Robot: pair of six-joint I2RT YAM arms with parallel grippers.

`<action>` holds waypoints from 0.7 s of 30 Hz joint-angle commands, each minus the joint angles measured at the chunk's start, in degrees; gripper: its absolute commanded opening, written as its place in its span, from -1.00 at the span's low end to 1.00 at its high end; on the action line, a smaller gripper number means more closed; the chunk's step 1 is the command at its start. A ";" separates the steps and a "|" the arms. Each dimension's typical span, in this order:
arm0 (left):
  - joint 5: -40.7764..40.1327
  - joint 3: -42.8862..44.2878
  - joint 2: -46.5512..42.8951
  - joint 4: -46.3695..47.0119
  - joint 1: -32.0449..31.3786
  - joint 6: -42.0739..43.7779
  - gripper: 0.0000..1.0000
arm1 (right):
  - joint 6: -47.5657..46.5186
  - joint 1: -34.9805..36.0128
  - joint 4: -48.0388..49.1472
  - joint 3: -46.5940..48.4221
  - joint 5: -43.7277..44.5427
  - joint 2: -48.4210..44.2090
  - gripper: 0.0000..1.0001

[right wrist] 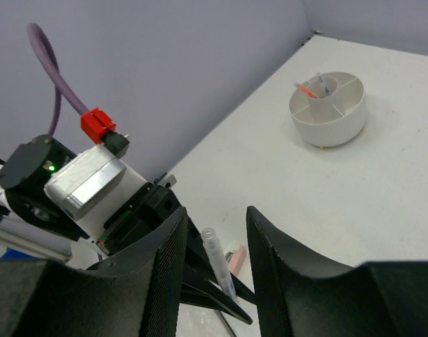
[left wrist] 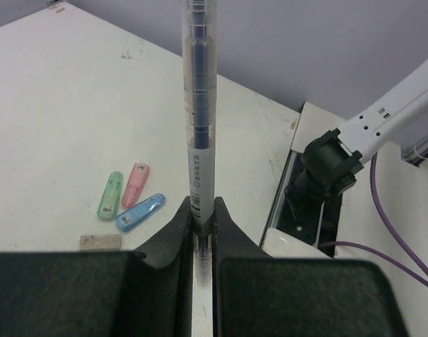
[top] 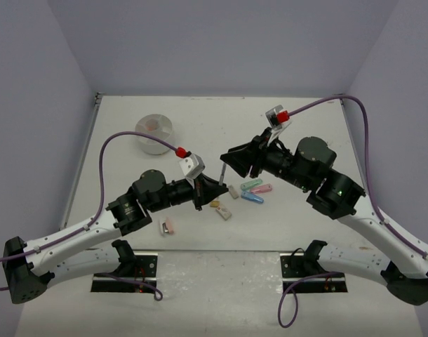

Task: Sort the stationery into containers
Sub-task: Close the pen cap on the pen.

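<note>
Left pincer point(left wrist: 202, 210) clamped grey pen point(left wrist: 200, 105) by one end, held above desk point(top: 305, 232) centre. Right pincer point(right wrist: 214, 219) gaped empty, near pen tip. Divided white dish point(top: 158, 145) sat far-left. Pastel capsules point(top: 255, 189) lay loose between arms.

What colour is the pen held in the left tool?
The pen is clear with a dark core and white label; left wrist view shows it best.

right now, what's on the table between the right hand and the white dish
Nothing; the right wrist view shows bare table from the right hand to the divided dish.
</note>
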 commanded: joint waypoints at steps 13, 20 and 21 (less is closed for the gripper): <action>-1.43 2.63 1.44 -0.68 0.09 -1.06 -1.00 | -1.83 -0.08 0.01 -3.17 -3.32 0.48 -0.75; -2.37 4.56 0.83 -1.09 0.11 -1.85 -1.00 | -1.84 -0.08 2.19 -6.78 -3.31 0.70 -0.94; -2.59 4.91 0.77 -0.95 0.11 -1.93 -1.00 | -1.90 -0.08 2.74 -7.61 -3.54 0.83 -1.00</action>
